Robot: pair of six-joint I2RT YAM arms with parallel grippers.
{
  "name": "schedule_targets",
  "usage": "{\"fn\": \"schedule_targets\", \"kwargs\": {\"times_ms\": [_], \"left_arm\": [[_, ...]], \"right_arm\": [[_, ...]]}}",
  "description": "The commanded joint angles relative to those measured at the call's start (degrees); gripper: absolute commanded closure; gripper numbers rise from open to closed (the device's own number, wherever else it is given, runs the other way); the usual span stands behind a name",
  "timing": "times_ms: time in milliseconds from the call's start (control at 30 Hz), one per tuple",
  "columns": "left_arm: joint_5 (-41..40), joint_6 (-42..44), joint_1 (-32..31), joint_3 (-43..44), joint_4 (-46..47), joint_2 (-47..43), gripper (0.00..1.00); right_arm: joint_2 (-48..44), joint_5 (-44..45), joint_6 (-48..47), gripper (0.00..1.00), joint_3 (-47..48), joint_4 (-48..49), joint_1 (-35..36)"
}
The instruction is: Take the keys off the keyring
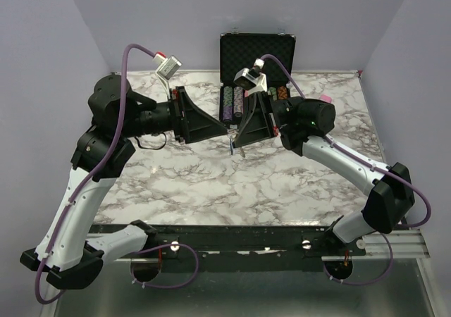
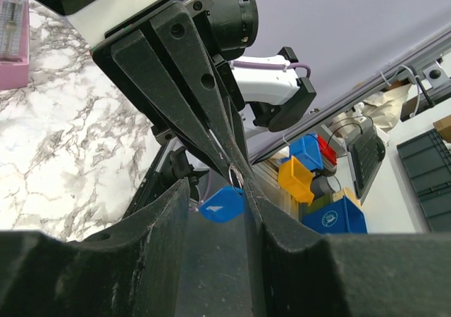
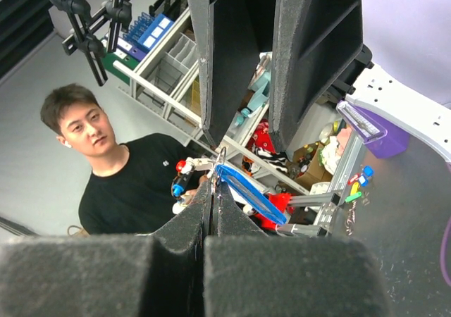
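Both grippers meet in the air above the marble table [image 1: 211, 183]. My right gripper [image 3: 215, 184] is shut, its tips pinching the thin silvery keyring [image 3: 222, 155]. The blue key [image 3: 251, 193] hangs from that ring beside the right tips. In the left wrist view the keyring [image 2: 236, 176] sits at the right gripper's tips, and the blue key [image 2: 222, 203] dangles between my left gripper's [image 2: 213, 187] parted fingers. It lies close to one finger [image 2: 257, 204], clear of the other. From above, the left gripper [image 1: 227, 124] and right gripper [image 1: 237, 145] almost touch, with the key [image 1: 233, 146] a blue speck.
An open black chip case [image 1: 257, 56] with rows of chips stands at the back of the table. A pink object [image 1: 325, 96] lies at the back right, also shown as the pink object [image 2: 13, 35]. A person [image 3: 106, 169] and shelves appear beyond the table.
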Motion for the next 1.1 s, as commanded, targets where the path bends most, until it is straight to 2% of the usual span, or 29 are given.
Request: {"fn": "schedule_targets", "kwargs": {"times_ms": [0,700,800,900,1067], "left_arm": [[1.66,0.43,-0.36,-0.69,0.30,-1.14,0.57],[4.47,-0.36,-0.71,-0.25,0.47,-0.52,0.60],[4.91,-0.18,-0.89,-0.25,-0.14,-0.26,0.66],[5.09,0.25,-1.06,0.18,-1.02,0.09,0.75],[5.09,0.34,-1.33,0.27,-1.02,0.44,0.77]], "right_arm": [[0.27,0.64,-1.98,0.99,1.65,-0.91,0.62],[-0.52,-1.12,-8.22,0.99,2.79,-8.39,0.80],[-0.52,-1.29,-8.22,0.99,2.79,-8.48,0.89],[-0.61,-1.29,-8.48,0.99,2.79,-8.56,0.80],[-0.43,-1.38,-8.83,0.99,3.05,-8.91,0.89]]}}
